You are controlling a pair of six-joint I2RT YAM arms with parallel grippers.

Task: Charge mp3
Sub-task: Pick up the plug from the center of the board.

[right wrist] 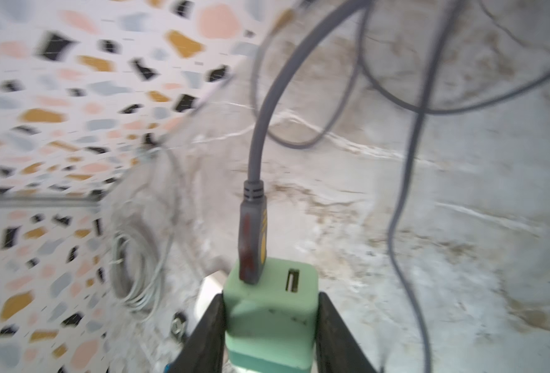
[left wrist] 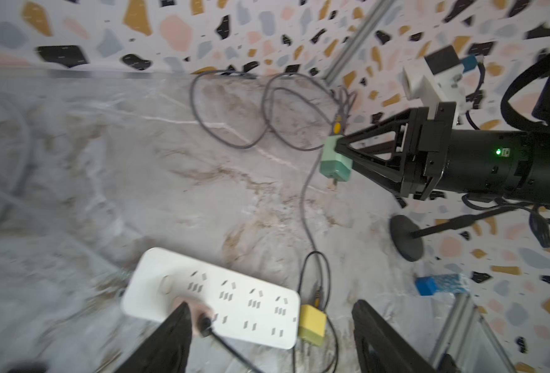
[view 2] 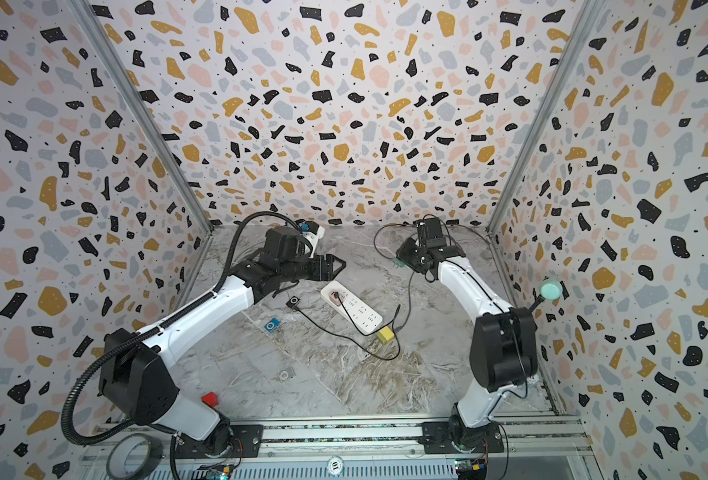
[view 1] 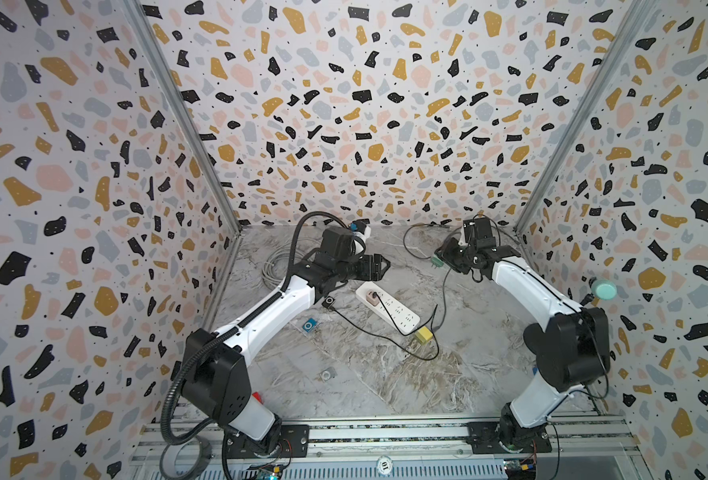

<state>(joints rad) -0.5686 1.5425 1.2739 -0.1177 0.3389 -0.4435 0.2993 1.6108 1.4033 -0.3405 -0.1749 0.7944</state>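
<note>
Both top views: three mp3s (black [view 1: 329, 300], blue [view 1: 310, 325], silver [view 1: 327, 374]) on the worktop [view 1: 489, 374], left of one strip [view 1: 406, 320]. Three chargers: pink [view 1: 371, 296] plugged in, yellow [view 1: 424, 335] loose, green [left wrist: 333, 161] clamped by right pincer [right wrist: 271, 296]; left pincer [view 1: 385, 266] gapes empty.

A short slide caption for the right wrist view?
Right gripper holds a green charger; a grey cable is plugged into one of its ports.

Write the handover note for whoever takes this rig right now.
Left gripper: open, above the power strip, at the end with the pink charger.
Right gripper: shut on the green charger, grey cable plugged in, off the table at the back.
At the strip's other end lies the yellow charger; black mp3, blue mp3, silver mp3 on the table.
Done: green charger gripped. Left: plug it into the strip, connect an mp3.
</note>
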